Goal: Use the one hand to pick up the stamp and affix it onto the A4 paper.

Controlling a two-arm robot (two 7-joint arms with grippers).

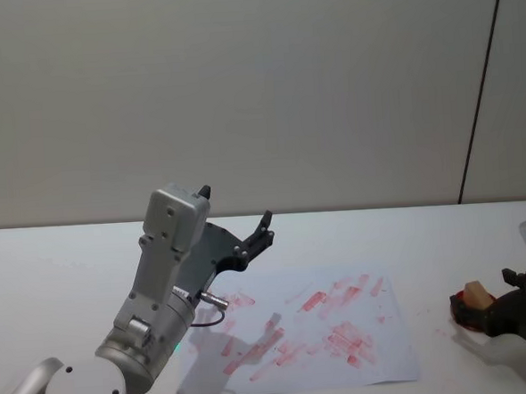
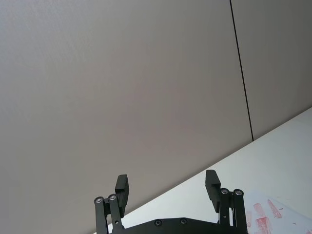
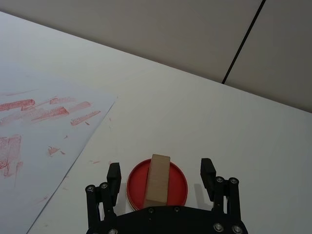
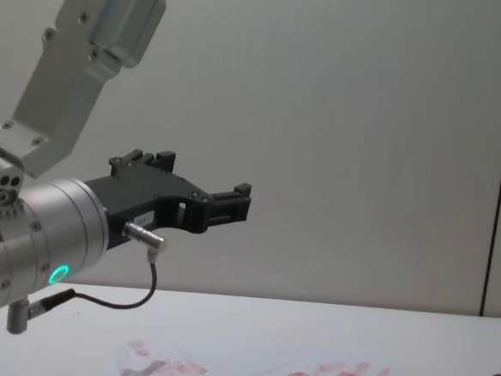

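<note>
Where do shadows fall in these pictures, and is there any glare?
Head view: the raised left tool and its arm cast a soft grey shadow across the A4 paper. Right wrist view: the stamp, on the red pad, sits between the right tool's open fingers in even light; no glare.

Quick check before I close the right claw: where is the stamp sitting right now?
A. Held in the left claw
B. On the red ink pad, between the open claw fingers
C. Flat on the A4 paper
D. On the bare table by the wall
B: the stamp rests on the red ink pad, with the right claw open around it, off the A4 paper.
</note>
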